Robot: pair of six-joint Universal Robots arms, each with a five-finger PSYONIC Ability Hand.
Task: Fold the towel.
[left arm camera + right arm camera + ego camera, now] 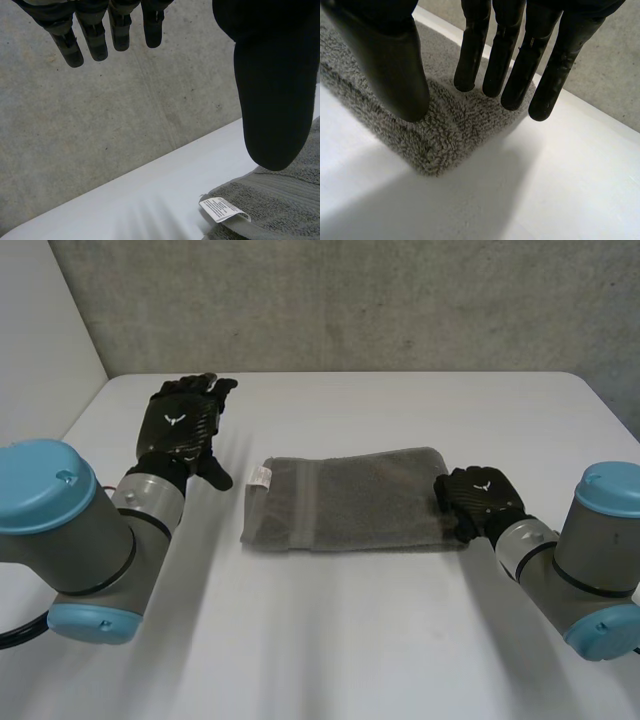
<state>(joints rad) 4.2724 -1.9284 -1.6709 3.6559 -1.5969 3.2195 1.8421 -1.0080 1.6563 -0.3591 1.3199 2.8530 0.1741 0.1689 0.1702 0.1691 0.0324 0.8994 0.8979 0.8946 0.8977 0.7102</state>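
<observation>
A grey towel (pixel 350 502) lies folded into a long rectangle in the middle of the white table (pixel 340 640), with a white label (pixel 260 476) at its left end. My left hand (pixel 182 420) hovers open to the left of that end, clear of the cloth. In the left wrist view its fingers (pixel 95 40) are straight and its thumb (pixel 272 90) hangs above the towel (pixel 270 205) near the label (pixel 222 209). My right hand (pixel 480 498) is at the towel's right end. There its fingers (pixel 515 60) reach straight over a corner of the towel (pixel 445 130), the thumb (pixel 390 60) apart from them.
A grey concrete wall (pixel 350 300) stands behind the table's far edge. Bare white tabletop lies in front of the towel and at both its ends.
</observation>
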